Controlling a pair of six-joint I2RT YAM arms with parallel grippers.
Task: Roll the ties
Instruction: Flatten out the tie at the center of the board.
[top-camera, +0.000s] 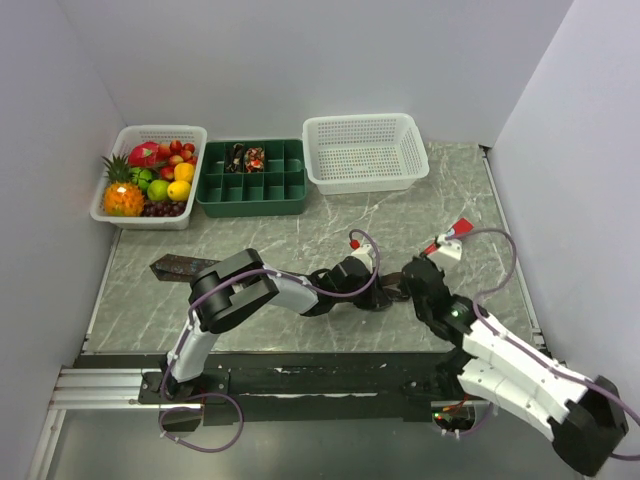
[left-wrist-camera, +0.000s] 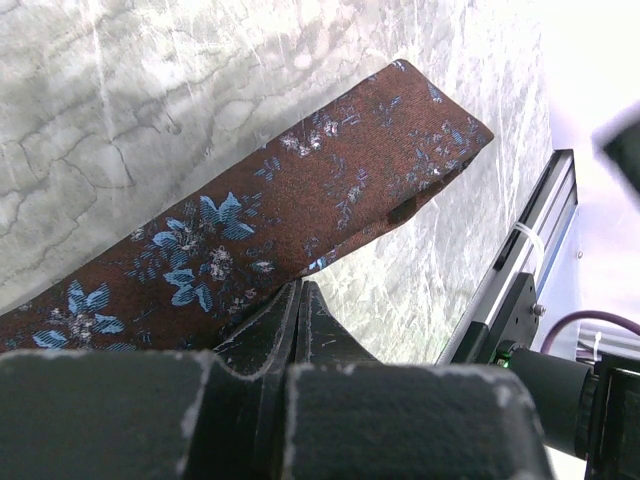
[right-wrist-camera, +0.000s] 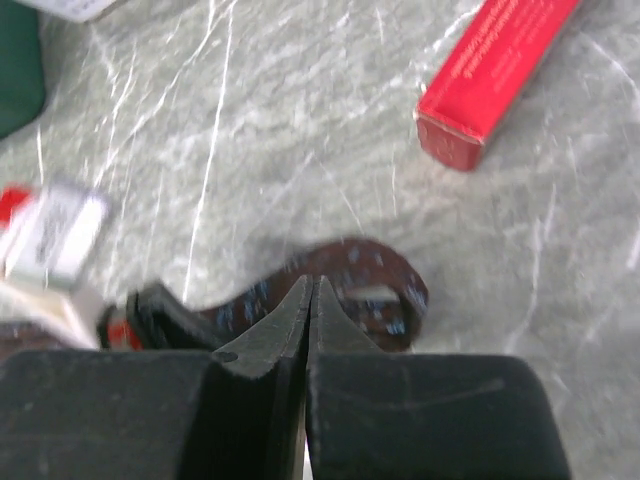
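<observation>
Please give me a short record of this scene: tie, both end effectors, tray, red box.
tie: brown with blue flowers, lying on the marble table
left end effector: shut, tips at the tie's edge
right end effector: shut, beside a curled tie part
green tray: rolled ties in back row
red box: on table, apart from tie

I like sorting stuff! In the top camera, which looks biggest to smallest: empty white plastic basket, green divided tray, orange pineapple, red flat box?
1. empty white plastic basket and green divided tray: nearly alike, can't rank.
2. orange pineapple
3. red flat box
</observation>
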